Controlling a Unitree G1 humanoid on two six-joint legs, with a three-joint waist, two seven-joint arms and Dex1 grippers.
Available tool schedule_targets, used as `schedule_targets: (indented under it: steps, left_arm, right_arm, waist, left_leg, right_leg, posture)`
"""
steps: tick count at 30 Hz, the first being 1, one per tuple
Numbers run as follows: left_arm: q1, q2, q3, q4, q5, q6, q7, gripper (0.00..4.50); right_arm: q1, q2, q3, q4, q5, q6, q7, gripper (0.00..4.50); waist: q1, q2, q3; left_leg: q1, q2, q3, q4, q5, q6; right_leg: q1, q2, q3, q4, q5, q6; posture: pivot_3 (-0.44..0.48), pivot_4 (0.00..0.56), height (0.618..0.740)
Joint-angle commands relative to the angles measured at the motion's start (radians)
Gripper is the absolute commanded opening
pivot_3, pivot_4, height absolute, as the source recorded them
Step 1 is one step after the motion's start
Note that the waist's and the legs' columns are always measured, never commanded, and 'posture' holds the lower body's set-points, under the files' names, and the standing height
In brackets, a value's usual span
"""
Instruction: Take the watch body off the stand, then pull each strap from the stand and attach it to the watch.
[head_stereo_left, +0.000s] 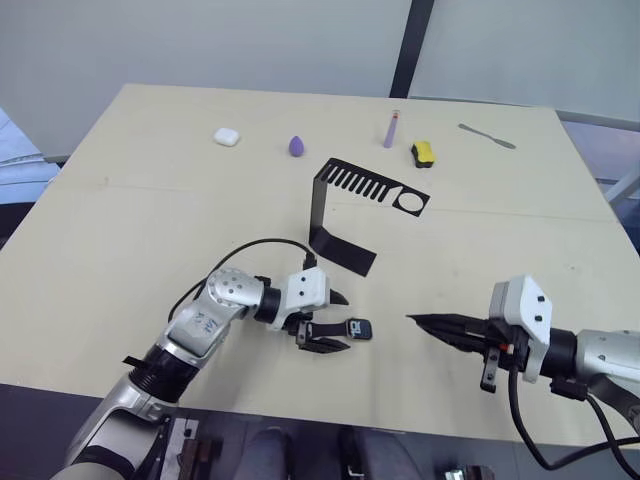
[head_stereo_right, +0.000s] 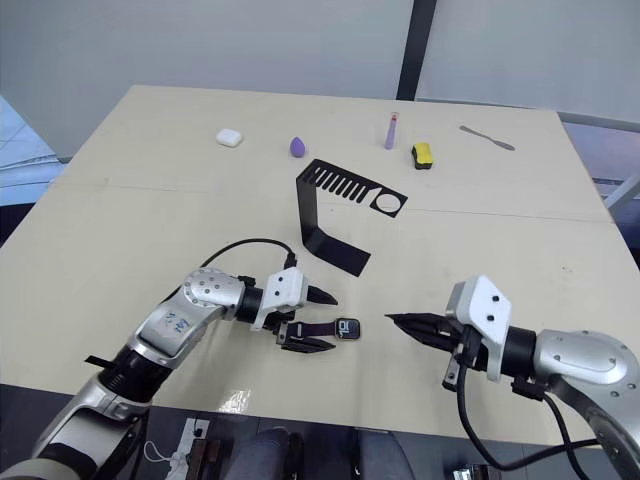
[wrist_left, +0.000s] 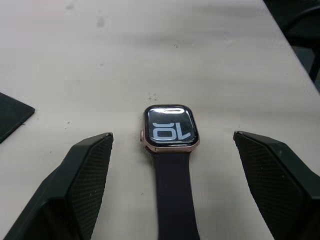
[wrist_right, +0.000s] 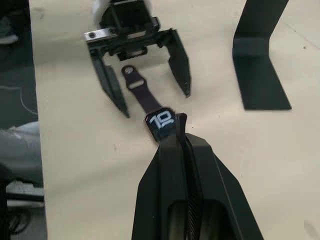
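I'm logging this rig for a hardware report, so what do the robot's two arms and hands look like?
Both arms are silver-grey metal with black joints and a white wrist housing. The left hand and right hand each have two black tapered fingers with a textured inner face. A black cable loops over the left forearm, and another hangs under the right wrist.

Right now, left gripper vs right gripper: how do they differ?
The left gripper has its fingers spread wide; the right gripper has its fingers pressed together into a single point. The left gripper straddles the strap joined to the watch body, without touching it; the right gripper points its tip at the watch body's far side. Shared: both sit low over the table, facing each other across the watch. Only the right one holds anything: a dark strap.
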Motion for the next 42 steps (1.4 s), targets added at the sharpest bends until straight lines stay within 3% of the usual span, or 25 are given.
schedule_targets:
  steps: [1, 18, 21, 24, 25, 26, 30, 36, 42]
  left_arm:
    - [-0.001, -0.039, -0.019, -0.004, 0.035, -0.011, 0.033, 4.16]
    - [0.018, -0.085, -0.028, 0.001, 0.089, 0.056, 0.060, 4.16]
    - [0.021, -0.089, -0.026, 0.002, 0.082, 0.052, 0.050, 3.28]
    - [0.018, -0.090, -0.027, 0.008, 0.079, 0.056, 0.038, 1.88]
    - [0.015, -0.091, -0.025, 0.013, 0.077, 0.059, 0.035, 1.58]
    - [0.013, -0.093, -0.021, 0.018, 0.071, 0.064, 0.031, 1.58]
    - [-0.003, -0.107, 0.021, 0.023, 0.005, 0.154, 0.009, 1.58]
    - [-0.091, -0.118, 0.213, 0.036, -0.321, 0.645, -0.083, 1.58]
    - [-0.163, -0.106, 0.332, 0.155, -0.497, 0.883, -0.123, 1.58]
  right_arm:
    - [0.010, 0.015, -0.021, -0.033, -0.057, -0.064, 0.031, 0.00]
    - [0.011, 0.056, 0.007, -0.027, -0.116, -0.074, 0.050, 0.00]
    - [0.004, 0.060, 0.013, -0.026, -0.116, -0.070, 0.047, 0.00]
    - [0.000, 0.061, 0.020, -0.025, -0.120, -0.070, 0.044, 0.00]
    - [-0.001, 0.062, 0.022, -0.025, -0.126, -0.075, 0.042, 0.00]
    - [-0.002, 0.064, 0.024, -0.024, -0.133, -0.079, 0.040, 0.00]
    - [-0.009, 0.076, 0.030, -0.028, -0.171, -0.104, 0.030, 0.00]
    - [-0.060, 0.069, 0.100, -0.031, -0.369, -0.233, 0.011, 0.00]
    - [-0.149, 0.083, 0.205, 0.028, -0.582, -0.393, -0.006, 0.00]
  waist:
    - [-0.002, 0.000, 0.000]
    - [0.001, 0.000, 0.000]
    - [0.001, 0.000, 0.000]
    - [0.001, 0.000, 0.000]
    - [0.001, 0.000, 0.000]
    - [0.001, 0.000, 0.000]
    - [0.002, 0.000, 0.000]
    - [-0.002, 0.000, 0.000]
    - [-0.002, 0.000, 0.000]
  left_leg:
    - [0.000, 0.000, 0.000, 0.000, 0.000, 0.000]
    - [0.001, 0.000, 0.000, 0.001, 0.002, -0.003]
    - [0.001, 0.000, 0.000, 0.001, 0.002, -0.003]
    - [0.001, 0.000, 0.000, 0.001, 0.002, -0.004]
    - [0.001, 0.000, 0.000, 0.001, 0.002, -0.004]
    - [0.001, 0.000, 0.000, 0.001, 0.002, -0.004]
    - [0.001, 0.000, 0.000, 0.001, 0.002, -0.004]
    - [0.001, 0.000, 0.000, 0.002, 0.003, -0.005]
    - [0.001, 0.000, 0.000, 0.003, 0.004, -0.008]
  right_leg:
    - [0.000, 0.000, 0.000, 0.000, 0.000, 0.000]
    - [0.000, 0.000, 0.000, 0.001, 0.000, 0.000]
    - [0.001, 0.000, 0.000, 0.001, 0.000, 0.000]
    - [0.001, 0.001, 0.000, 0.002, 0.000, 0.000]
    - [0.001, 0.001, 0.000, 0.002, 0.000, 0.000]
    - [0.001, 0.001, 0.000, 0.002, 0.000, 0.000]
    - [0.001, 0.001, 0.000, 0.002, 0.000, 0.000]
    - [0.000, 0.001, 0.000, 0.003, 0.000, 0.000]
    - [0.000, 0.002, 0.000, 0.004, 0.000, 0.000]
  posture:
    - [0.000, 0.150, 0.740]
    - [0.000, 0.150, 0.740]
    - [0.000, 0.150, 0.740]
    - [0.000, 0.150, 0.740]
    - [0.000, 0.150, 0.740]
    - [0.000, 0.150, 0.740]
    - [0.000, 0.150, 0.740]
    - [0.000, 0.150, 0.740]
    - [0.000, 0.150, 0.740]
